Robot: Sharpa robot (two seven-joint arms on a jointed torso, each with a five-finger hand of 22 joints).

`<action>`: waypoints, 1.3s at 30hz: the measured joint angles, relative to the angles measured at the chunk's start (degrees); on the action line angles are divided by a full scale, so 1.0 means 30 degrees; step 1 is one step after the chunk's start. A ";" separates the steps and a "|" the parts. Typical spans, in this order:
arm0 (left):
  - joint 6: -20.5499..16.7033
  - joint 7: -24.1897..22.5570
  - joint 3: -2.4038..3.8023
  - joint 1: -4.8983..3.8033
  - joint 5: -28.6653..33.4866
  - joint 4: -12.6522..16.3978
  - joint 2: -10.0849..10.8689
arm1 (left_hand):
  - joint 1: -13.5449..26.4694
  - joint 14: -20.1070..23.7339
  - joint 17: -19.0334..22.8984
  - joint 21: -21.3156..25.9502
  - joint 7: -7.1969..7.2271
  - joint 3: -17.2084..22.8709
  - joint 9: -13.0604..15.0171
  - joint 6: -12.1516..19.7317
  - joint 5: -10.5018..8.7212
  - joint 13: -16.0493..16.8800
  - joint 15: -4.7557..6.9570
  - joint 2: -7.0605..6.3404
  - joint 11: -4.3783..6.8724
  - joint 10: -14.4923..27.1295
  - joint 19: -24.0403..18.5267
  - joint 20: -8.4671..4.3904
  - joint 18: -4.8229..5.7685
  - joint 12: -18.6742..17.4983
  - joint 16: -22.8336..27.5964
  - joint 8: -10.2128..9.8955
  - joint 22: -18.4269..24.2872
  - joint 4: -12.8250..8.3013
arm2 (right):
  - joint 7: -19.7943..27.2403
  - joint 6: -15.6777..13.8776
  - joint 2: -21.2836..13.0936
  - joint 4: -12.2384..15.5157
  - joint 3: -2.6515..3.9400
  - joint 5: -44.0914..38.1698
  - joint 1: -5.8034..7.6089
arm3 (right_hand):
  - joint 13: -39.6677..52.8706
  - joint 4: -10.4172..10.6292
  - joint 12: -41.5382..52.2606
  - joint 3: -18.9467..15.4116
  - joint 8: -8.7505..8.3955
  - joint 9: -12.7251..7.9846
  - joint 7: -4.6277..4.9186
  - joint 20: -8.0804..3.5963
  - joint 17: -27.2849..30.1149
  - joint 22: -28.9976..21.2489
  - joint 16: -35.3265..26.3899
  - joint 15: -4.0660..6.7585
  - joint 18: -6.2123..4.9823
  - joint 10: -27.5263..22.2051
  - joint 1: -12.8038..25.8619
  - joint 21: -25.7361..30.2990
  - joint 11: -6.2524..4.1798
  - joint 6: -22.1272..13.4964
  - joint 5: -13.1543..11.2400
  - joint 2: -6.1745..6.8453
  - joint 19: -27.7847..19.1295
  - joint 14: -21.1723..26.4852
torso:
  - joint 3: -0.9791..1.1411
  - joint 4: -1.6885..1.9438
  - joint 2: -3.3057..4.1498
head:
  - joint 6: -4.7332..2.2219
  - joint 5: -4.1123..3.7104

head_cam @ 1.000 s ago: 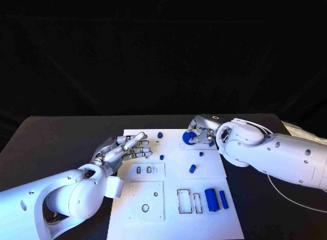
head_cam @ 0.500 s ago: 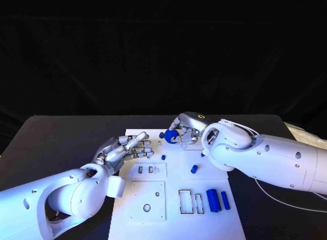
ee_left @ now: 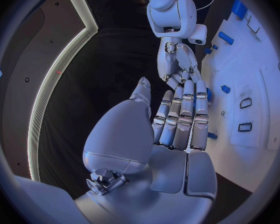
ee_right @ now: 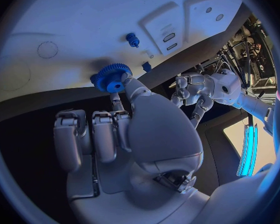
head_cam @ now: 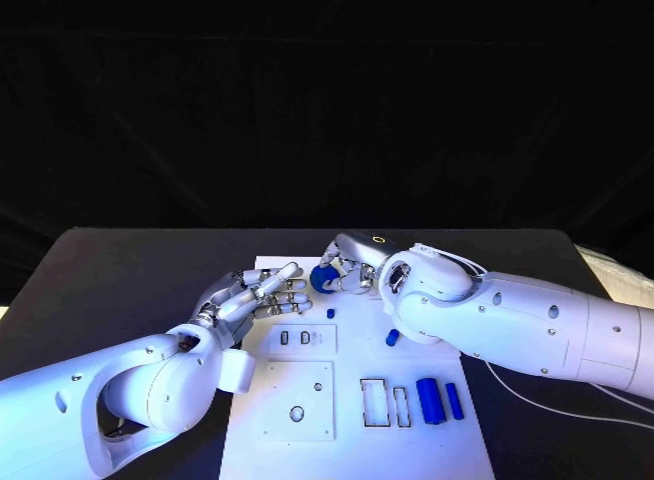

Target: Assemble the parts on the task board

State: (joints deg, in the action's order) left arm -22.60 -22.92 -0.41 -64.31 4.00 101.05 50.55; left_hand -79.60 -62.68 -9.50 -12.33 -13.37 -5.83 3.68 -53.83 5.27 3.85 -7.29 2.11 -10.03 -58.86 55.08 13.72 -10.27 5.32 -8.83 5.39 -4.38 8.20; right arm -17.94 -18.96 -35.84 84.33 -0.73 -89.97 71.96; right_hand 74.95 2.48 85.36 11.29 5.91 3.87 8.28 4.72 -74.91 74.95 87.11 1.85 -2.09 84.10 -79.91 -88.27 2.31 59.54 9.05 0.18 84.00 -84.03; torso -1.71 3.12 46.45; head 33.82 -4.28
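The white task board (head_cam: 342, 370) lies in the middle of the black table. My right hand (head_cam: 353, 270) is over the board's far edge and pinches a blue gear (head_cam: 324, 277) at its fingertips; the gear (ee_right: 111, 77) hangs just above the board (ee_right: 65, 15). My left hand (head_cam: 255, 297) hovers over the board's far left corner with its fingers stretched out and nothing in them. In the left wrist view the left hand (ee_left: 177, 122) points at the right hand (ee_left: 177, 64) close ahead. A small blue peg (head_cam: 330, 313) and a short blue piece (head_cam: 391, 338) stand on the board.
Two blue blocks (head_cam: 438, 400) lie side by side on the board's near right, beside two open rectangular slots (head_cam: 383, 403). A square sub-plate (head_cam: 296, 400) with holes takes the near left. Bare black table (head_cam: 111, 280) flanks the board on both sides.
My right hand has carried the blue gear leftward along the board's far edge, closer to the left hand. The left hand has hardly moved.
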 measured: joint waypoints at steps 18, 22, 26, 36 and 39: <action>0.0010 0.0007 -0.0001 0.0000 0.0000 -0.0007 0.0077 | 0.0000 0.0000 -0.0013 0.0000 0.0000 0.0001 0.0000 0.0000 0.0000 0.0001 0.0000 0.0000 0.0000 0.0000 0.0000 0.0000 0.0002 -0.0073 0.0000 0.0001 0.0021 0.0000 | -0.0063 0.0600 0.1042 -0.1319 -0.0178 -0.0177 -0.0130 | 0.0000 0.0151 -0.0669 0.0191 -0.0693 0.0027 0.0123 0.0097 -0.0013 -0.0004 0.0000 -0.0250 -0.0007 -0.0034 0.1011 0.0001 0.0314 -0.0233 0.0063 0.1007 0.0000 0.0035 | 0.0049 -0.0060 0.0004 | 0.0046 0.0128; 0.0011 0.0021 -0.0001 -0.0002 0.0000 -0.0007 0.0084 | 0.0000 0.0000 -0.0025 0.0000 0.0000 0.0001 0.0000 0.0000 0.0000 0.0000 0.0000 0.0000 0.0000 0.0000 0.0000 0.0000 0.0001 -0.0073 0.0000 0.0001 0.0025 0.0000 | -0.0063 0.0691 0.1048 -0.1394 -0.0242 -0.0220 -0.0181 | 0.0000 0.0314 -0.1004 -0.0296 -0.0721 -0.0002 0.0294 0.0275 -0.0012 -0.0005 0.0000 -0.0417 -0.0011 -0.0037 0.1657 0.0001 0.0450 -0.1185 0.0118 0.1290 -0.0011 0.0004 | 0.0049 -0.0060 0.0007 | 0.0079 0.0128; 0.0013 0.0038 -0.0001 -0.0002 0.0000 -0.0008 0.0093 | 0.0000 0.0000 -0.0023 0.0000 0.0000 0.0001 0.0000 0.0000 0.0000 0.0000 0.0000 0.0000 0.0000 0.0000 0.0000 0.0000 0.0001 -0.0073 0.0000 0.0001 0.0024 0.0000 | -0.0063 0.0722 0.1032 -0.1411 -0.0279 -0.0237 -0.0218 | 0.0000 0.0569 -0.1634 -0.0871 -0.0729 -0.0072 0.0456 0.0450 -0.0011 -0.0006 0.0000 -0.0621 -0.0013 -0.0285 0.1962 0.0001 0.0829 -0.2213 -0.0295 0.1595 -0.0030 0.0016 | 0.0049 -0.0055 0.0007 | 0.0093 0.0128; 0.0014 0.0087 -0.0001 -0.0002 0.0000 -0.0015 0.0106 | -0.0001 0.0000 -0.0021 -0.0001 0.0000 0.0001 0.0000 0.0000 0.0000 0.0001 0.0000 0.0000 0.0000 0.0000 0.0000 0.0000 0.0001 -0.0073 0.0000 0.0001 0.0023 0.0000 | -0.0020 0.0510 0.0663 -0.1139 -0.0272 -0.0187 -0.0260 | 0.0000 0.1450 -0.2100 -0.1797 -0.0728 0.0020 0.0608 0.0692 -0.0009 -0.0008 0.0075 -0.0762 -0.0015 -0.0650 0.2088 0.0002 0.0993 -0.2772 -0.0130 0.1721 -0.0002 0.0002 | 0.0062 -0.0055 0.0005 | 0.0064 0.0110; 0.0014 0.0097 -0.0002 -0.0002 0.0001 -0.0022 0.0120 | -0.0001 0.0000 -0.0020 -0.0001 0.0000 0.0001 0.0000 0.0000 0.0000 0.0000 0.0000 0.0000 0.0000 0.0000 0.0000 0.0000 0.0002 -0.0073 0.0000 0.0001 0.0022 0.0000 | 0.0013 0.0454 0.0482 -0.0998 -0.0263 -0.0086 -0.0273 | 0.0000 0.1659 -0.2090 -0.2007 -0.0560 0.0172 0.0506 0.0692 -0.0009 -0.0009 0.0074 -0.0761 -0.0015 -0.0605 0.2213 0.0002 0.0949 -0.2305 0.0026 0.1596 -0.0002 0.0001 | 0.0062 -0.0060 0.0005 | 0.0062 0.0123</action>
State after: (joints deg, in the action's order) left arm -22.56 -22.63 -0.42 -64.31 4.01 100.99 50.91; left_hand -79.60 -62.68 -9.56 -12.33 -13.37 -5.83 3.68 -53.83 5.27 3.86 -7.29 2.11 -10.03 -58.86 55.08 13.72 -10.27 5.10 -8.83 5.40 -4.31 8.20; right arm -17.91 -17.59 -34.39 81.34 -1.52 -90.23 71.14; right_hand 74.95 7.46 79.09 5.27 4.23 4.39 9.80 6.79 -74.93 74.92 87.33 -0.43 -2.13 82.29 -73.27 -88.27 5.16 52.62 9.13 4.97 84.00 -84.03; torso -1.53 2.94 46.47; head 34.01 -3.91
